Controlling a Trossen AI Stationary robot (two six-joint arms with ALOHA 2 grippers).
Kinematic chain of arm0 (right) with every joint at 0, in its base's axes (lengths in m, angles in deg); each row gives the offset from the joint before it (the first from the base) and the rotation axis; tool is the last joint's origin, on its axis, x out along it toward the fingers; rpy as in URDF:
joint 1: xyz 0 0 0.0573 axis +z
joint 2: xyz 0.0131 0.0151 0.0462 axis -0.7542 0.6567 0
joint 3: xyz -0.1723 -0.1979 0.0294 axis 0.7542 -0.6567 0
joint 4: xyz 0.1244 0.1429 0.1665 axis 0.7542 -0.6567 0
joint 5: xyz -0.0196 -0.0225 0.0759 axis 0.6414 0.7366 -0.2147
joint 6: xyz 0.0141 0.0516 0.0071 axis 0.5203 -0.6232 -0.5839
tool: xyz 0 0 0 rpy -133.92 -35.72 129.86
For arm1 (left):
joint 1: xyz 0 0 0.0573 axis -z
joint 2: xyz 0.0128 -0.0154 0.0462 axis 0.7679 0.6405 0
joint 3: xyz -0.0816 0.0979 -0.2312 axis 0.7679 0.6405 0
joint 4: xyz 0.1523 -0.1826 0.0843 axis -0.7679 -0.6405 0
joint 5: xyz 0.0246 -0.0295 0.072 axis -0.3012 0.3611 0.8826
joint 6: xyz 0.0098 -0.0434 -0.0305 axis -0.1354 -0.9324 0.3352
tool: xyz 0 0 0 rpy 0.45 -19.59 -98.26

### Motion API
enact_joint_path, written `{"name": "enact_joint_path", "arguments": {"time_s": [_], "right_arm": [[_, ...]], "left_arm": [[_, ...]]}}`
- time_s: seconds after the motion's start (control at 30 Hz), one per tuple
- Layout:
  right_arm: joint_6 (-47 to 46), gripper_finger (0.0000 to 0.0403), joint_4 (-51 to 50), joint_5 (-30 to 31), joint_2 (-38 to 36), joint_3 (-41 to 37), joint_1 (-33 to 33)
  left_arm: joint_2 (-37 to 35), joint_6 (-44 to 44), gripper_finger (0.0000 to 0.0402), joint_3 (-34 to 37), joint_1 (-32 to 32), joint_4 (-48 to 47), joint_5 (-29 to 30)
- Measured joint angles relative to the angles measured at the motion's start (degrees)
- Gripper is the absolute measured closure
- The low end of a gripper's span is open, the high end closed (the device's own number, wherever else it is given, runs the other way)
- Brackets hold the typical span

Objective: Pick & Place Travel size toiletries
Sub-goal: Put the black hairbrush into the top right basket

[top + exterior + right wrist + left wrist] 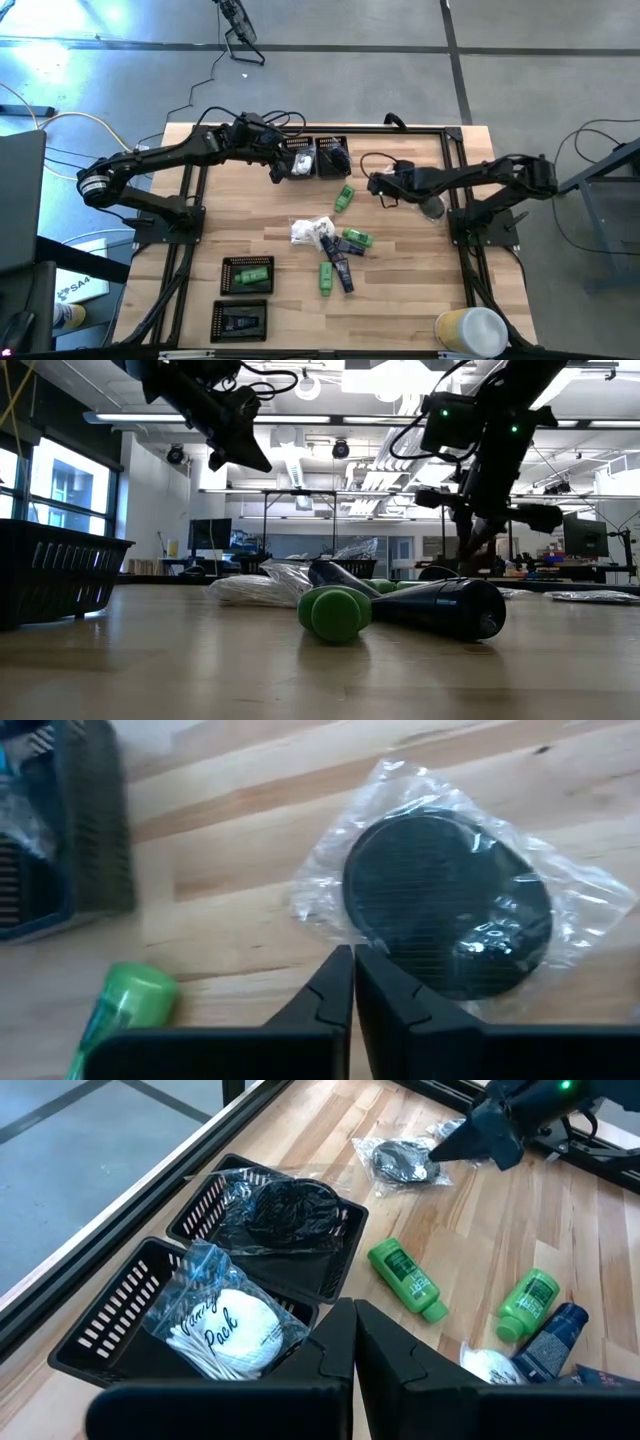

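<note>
A dark round piece in a clear bag [450, 905] lies flat on the wood toward the table's right, also seen as the bag [400, 1160] in the left wrist view. My right gripper [352, 960] is shut near the bag's edge, and it shows as the right gripper [385, 190] from above. My left gripper [352, 1330] hangs shut and empty over two far trays [135, 1295]. One tray holds a white packet [225, 1330], the other a bagged dark piece [285, 1210]. Green tubes [357, 238], navy tubes [340, 265] and white packets [312, 232] lie mid-table. My right gripper is above the table near the bag's clear film edge [322, 925], beside the dark round piece. The fingers slant down from the table's right side. The bag rests flat on the table.
One green tube [345, 197] lies between the far trays and the bag. Two more trays [247, 273] stand at the near left, one with a green tube, one with a navy tube. A pale round container [470, 330] sits at the near right corner.
</note>
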Motion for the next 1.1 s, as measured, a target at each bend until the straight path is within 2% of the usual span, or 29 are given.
{"name": "enact_joint_path", "arguments": {"time_s": [0.17,0.53,0.77,1.1], "right_arm": [[1.5,0.04,-2.7,-0.1,0.9,0.0,-2.0],[6.1,0.04,-3.7,-6.6,7.6,0.0,-4.2],[8.9,0.04,-0.6,-8.1,9.2,0.2,-4.2],[12.8,0.04,7.7,-17.8,8.6,0.1,-4.2]], "left_arm": [[0.0,0.0,0.0401,0.0,0.0,0.0,0.0],[0.0,-0.2,0.0401,0.0,0.0,-0.3,0.0],[0.0,-0.2,0.0401,0.0,0.0,-0.3,0.0],[0.0,-0.2,0.0401,0.0,0.0,-0.4,0.0]]}}
